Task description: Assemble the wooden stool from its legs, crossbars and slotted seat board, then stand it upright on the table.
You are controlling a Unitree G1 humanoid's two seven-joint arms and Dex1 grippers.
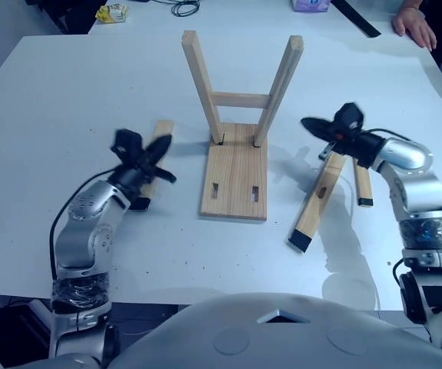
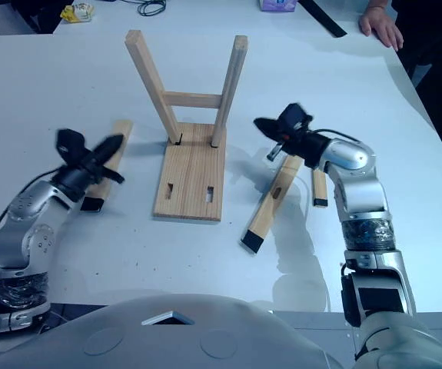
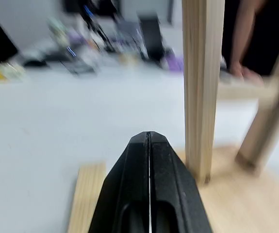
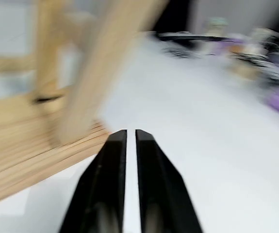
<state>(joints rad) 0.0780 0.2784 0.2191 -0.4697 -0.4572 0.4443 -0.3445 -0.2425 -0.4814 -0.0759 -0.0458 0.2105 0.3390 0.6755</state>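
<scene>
The wooden stool is half built and upside down at the middle of the white table. Its pale slotted seat board lies flat. Taking that board as my clock centre, with 12 o'clock pointing away from the robot, two light wooden legs stand in the slots at the 12 o'clock end. They splay slightly outward and are joined by a short wooden crossbar. The two rectangular slots at the 6 o'clock end are open.

At about 4 o'clock, a loose wooden leg with a black foot cap lies on the table, apart from the board, with its cap toward me. A shorter wooden bar with a dark tip lies just beyond it at 3 o'clock. At 9 o'clock, another wooden piece lies flat, partly under my left arm, with a dark end toward the 7 o'clock side.

My left gripper hangs over that piece at 9 o'clock, pointing toward the standing legs. Its fingers are pressed together with nothing between them. My right gripper sits at about 2 o'clock, above the far end of the loose leg and aimed toward the board. Its fingers are a narrow slit apart and hold nothing.
</scene>
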